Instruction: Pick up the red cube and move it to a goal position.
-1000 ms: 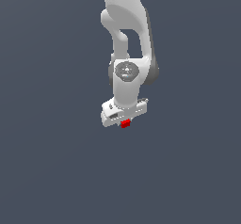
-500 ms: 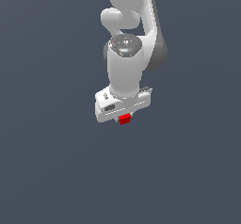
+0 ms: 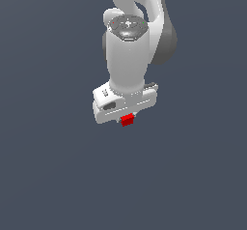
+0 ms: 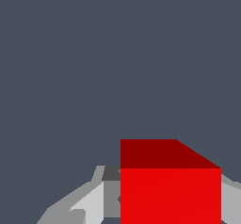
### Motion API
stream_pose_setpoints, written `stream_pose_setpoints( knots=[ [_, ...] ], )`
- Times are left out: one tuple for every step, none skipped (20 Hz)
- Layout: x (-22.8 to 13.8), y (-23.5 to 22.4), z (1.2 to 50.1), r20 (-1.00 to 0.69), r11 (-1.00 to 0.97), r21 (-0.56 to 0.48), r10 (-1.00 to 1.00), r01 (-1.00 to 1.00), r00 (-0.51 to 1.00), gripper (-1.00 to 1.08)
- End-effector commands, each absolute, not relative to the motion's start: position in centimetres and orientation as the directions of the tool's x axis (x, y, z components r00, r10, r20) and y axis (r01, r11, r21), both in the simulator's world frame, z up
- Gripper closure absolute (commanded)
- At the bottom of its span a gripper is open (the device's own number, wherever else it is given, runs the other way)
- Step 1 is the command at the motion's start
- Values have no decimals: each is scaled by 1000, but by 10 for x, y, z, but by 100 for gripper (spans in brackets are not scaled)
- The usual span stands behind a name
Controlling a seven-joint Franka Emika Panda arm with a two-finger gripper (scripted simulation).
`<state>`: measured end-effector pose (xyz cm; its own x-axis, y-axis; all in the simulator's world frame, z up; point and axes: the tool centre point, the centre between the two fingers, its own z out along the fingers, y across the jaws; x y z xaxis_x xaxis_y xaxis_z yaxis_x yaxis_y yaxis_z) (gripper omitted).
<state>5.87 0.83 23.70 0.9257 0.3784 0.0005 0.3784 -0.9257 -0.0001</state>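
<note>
Overhead, arm (image 3: 128, 55) points straight down (wrist vertical), tool (image 3: 126, 117) gripping red cube (image 3: 127, 120)

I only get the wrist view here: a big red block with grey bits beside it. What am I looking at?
Observer: From the exterior view, that red cube is tiny, far smaller than the white gripper above it.
Operator: Is it lying on something?
Observer: No surface shows beneath it; it sits right under the gripper, with plain grey background all around.
Operator: And what's above the gripper?
Observer: A thick white arm rising to the picture's top edge.
</note>
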Motion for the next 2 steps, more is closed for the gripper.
stream_pose_setpoints(
  knots=[
    [60, 8, 240, 0, -926, 0, 378, 378, 926, 108],
    [60, 8, 240, 0, -926, 0, 378, 378, 926, 108]
  ],
)
